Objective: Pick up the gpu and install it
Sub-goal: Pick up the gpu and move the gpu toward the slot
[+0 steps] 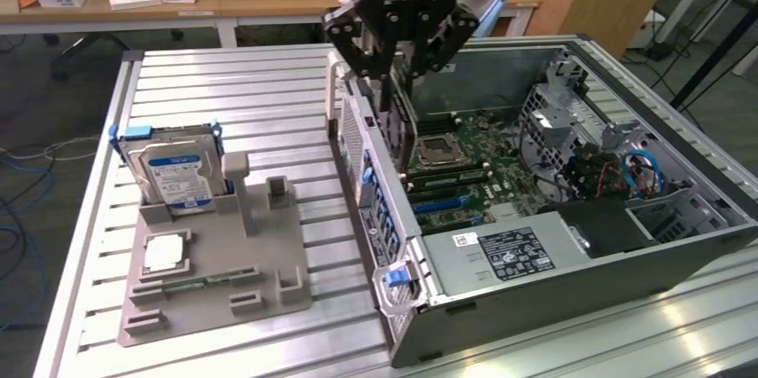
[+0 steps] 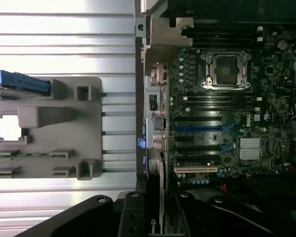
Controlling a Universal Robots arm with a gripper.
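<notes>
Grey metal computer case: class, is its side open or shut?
Open. The grey metal computer case has no side panel on, so the green motherboard and its processor socket show inside.

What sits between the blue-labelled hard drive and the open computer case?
Between the hard drive and the case, the exterior view shows two upright posts of the grey rack, then a bare strip of ribbed table.
</notes>
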